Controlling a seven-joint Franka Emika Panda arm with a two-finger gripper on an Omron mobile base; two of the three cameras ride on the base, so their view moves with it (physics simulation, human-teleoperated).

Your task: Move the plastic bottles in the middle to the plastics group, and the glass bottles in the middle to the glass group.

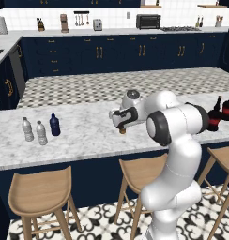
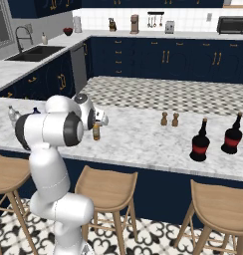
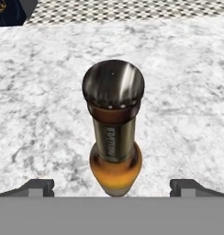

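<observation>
One amber glass bottle (image 3: 114,137), slim, upright, dark rounded cap, centre of my hand view on the marbled bench (image 3: 187,92). My gripper (image 3: 113,187) spread wide either side, not touching. Two clear plastic bottles (image 1: 34,131) and one dark blue bottle (image 1: 54,124), left of the left base view; two squat black red-banded bottles (image 2: 215,138), right of the right base view.

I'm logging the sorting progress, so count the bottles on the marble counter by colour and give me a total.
Clear bottles: 2
Dark blue bottle: 1
Amber bottle: 1, upright between the open gripper's fingertips
Black bottles with red bands: 2
Total: 6
</observation>
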